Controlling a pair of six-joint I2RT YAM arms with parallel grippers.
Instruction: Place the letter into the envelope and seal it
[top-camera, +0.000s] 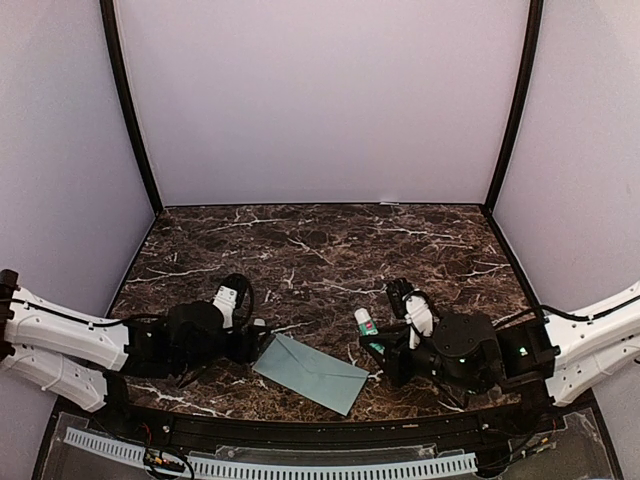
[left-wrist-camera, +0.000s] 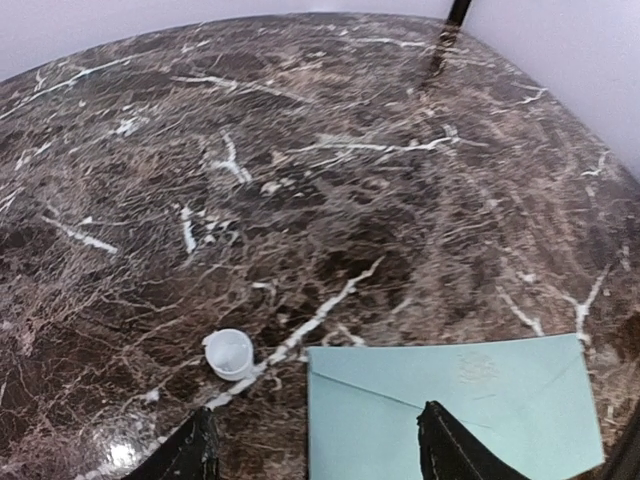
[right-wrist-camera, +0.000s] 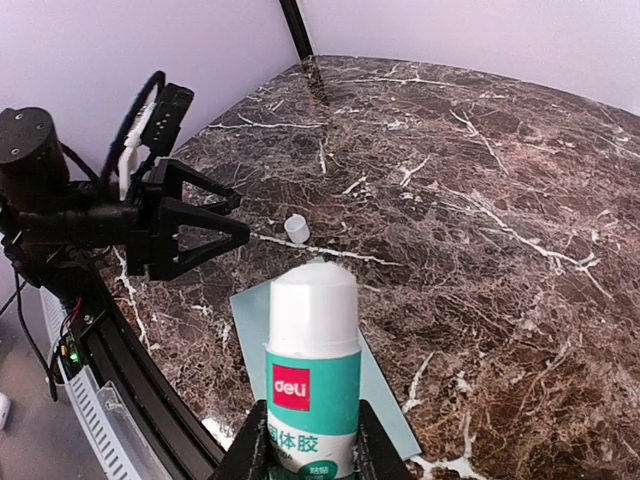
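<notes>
Teal envelope (left-wrist-camera: 510, 400) corner below spread left fingers (left-wrist-camera: 445, 455).

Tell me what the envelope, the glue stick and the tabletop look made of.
The envelope: matte pale teal paper, flat with creased flap lines. The glue stick: smooth, slightly shiny white plastic tube with a printed teal label. The tabletop: glossy dark brown marble look with white veins; stone or laminate, cannot tell.

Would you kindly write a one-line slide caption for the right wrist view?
Right gripper holds a glue stick near the teal envelope, left gripper open across from it.
</notes>
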